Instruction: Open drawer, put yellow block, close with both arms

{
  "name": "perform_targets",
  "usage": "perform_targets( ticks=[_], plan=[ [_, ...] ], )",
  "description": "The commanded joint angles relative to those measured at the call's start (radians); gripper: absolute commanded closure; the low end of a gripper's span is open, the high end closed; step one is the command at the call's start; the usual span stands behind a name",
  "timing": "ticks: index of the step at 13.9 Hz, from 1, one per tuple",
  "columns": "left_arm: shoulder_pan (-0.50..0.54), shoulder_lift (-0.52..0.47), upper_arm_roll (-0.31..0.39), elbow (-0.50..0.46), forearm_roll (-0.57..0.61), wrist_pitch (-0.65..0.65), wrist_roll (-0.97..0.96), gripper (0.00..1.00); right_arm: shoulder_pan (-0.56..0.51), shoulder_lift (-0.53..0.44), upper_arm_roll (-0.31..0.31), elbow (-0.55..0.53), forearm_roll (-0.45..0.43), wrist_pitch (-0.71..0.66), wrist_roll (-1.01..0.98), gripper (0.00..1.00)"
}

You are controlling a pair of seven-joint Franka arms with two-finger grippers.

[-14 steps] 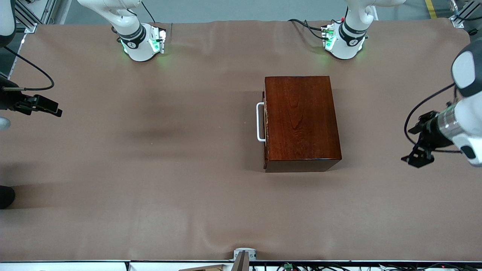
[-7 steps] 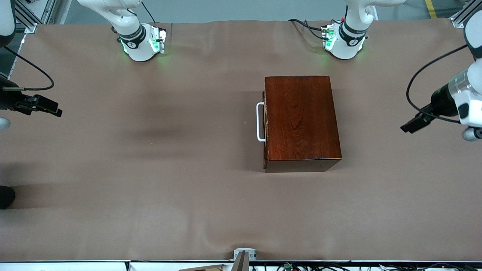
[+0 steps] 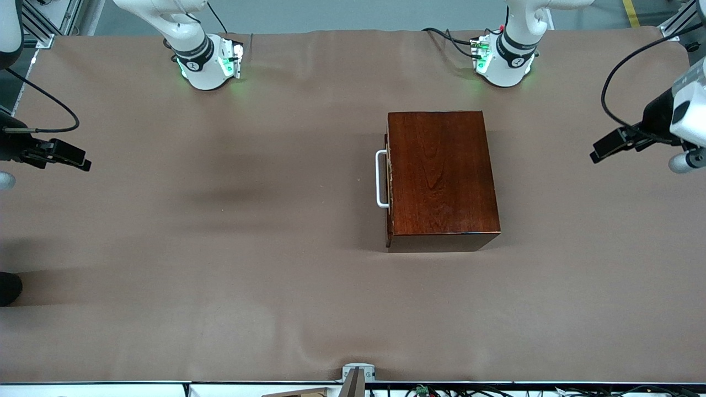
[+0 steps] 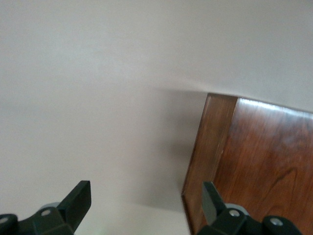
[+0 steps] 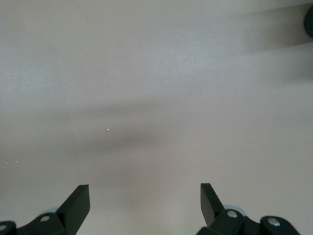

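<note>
The dark reddish-brown wooden box (image 3: 441, 173) sits on the brown table cover, toward the left arm's end. Its drawer is pushed in, and the white bar handle (image 3: 379, 179) faces the right arm's end. The yellow block is out of view. My left gripper (image 3: 604, 149) hangs open in the air at the left arm's end of the table. In the left wrist view this gripper (image 4: 145, 203) is empty, with a corner of the box (image 4: 264, 166) beside it. My right gripper (image 3: 71, 157) waits open at the right arm's end, and in its own wrist view the gripper (image 5: 145, 203) has only bare cover below.
Both green-lit bases (image 3: 209, 63) (image 3: 504, 60) stand along the table edge farthest from the front camera, with cables beside them. A dark rounded object (image 3: 8, 286) pokes in at the right arm's end. A metal clamp (image 3: 357, 375) sits on the edge nearest the front camera.
The left arm's hand has swung along its end of the table toward the bases' edge and turned, with the gripper staying open. The right arm and the box have not moved.
</note>
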Motion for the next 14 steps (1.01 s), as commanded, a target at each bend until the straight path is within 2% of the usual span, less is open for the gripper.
perform_targets(
  ticks=[1,3,6,14],
  plan=[
    [0.028,-0.004,-0.012,0.037,0.001,-0.038,0.117,0.0,-0.009,-0.006,0.009,0.004,-0.004,-0.009,-0.006,0.0],
    [0.071,0.004,-0.051,0.072,0.018,-0.054,0.146,0.0,-0.009,-0.006,0.009,0.004,-0.004,-0.009,-0.006,0.0],
    [0.08,0.035,-0.111,0.121,0.116,-0.12,0.149,0.0,-0.009,-0.006,0.009,0.004,-0.004,-0.009,-0.006,0.0],
    [0.1,0.032,-0.114,0.126,0.059,-0.228,0.246,0.0,-0.009,-0.006,0.009,0.004,-0.004,-0.009,-0.006,0.0]
  ],
)
